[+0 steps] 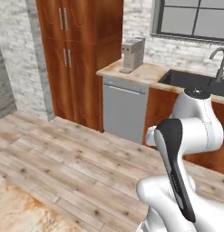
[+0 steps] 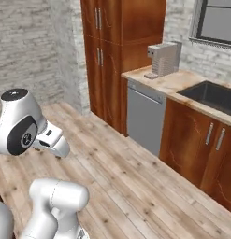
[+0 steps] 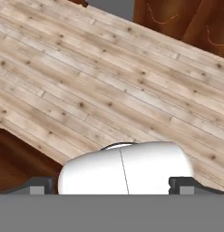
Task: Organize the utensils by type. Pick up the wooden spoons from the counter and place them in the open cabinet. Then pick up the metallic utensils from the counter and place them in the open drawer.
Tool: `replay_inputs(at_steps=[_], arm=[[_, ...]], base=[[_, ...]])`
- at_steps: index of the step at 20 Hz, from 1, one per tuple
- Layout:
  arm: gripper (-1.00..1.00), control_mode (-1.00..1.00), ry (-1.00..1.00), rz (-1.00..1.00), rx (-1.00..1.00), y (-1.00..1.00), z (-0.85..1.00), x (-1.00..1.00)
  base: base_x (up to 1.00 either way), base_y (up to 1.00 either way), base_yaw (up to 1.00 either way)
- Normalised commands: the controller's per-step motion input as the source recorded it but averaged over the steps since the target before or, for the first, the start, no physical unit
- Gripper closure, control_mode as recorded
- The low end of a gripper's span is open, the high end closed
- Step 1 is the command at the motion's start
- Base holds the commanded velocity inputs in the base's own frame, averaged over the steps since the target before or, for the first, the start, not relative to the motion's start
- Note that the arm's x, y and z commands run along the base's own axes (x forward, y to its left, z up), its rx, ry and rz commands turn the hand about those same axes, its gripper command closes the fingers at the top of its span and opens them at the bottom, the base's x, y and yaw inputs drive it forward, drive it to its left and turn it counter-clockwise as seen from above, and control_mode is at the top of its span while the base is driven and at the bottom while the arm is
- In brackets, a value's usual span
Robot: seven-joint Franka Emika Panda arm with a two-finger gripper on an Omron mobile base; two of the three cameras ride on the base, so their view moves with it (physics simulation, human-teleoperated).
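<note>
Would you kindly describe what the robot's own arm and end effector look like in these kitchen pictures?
The glossy white arm is built of rounded, bulbous segments. One link carries a long black inset panel down its side. A joint ends in a dark grey round cap with a small pale centre mark. The end effector has two small dark grey finger tips. No loose cables show.

One coffee machine (image 1: pixel 133 54), one sink (image 1: pixel 195 81), one dishwasher (image 1: pixel 123 110).
</note>
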Motion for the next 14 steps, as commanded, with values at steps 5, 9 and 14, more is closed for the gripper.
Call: replay_inputs(at_steps=[5, 9, 14], arm=[[-1.00, 1.00, 0.00, 0.00, 0.00, 0.00, 0.00, 0.00], [-1.00, 1.00, 0.00, 0.00, 0.00, 0.00, 0.00, 0.00], [-1.00, 1.00, 0.00, 0.00, 0.00, 0.00, 0.00, 0.00]], base=[[-0.25, 0.41, 0.57], [-0.51, 0.22, 0.45], [-0.71, 0.24, 0.25]])
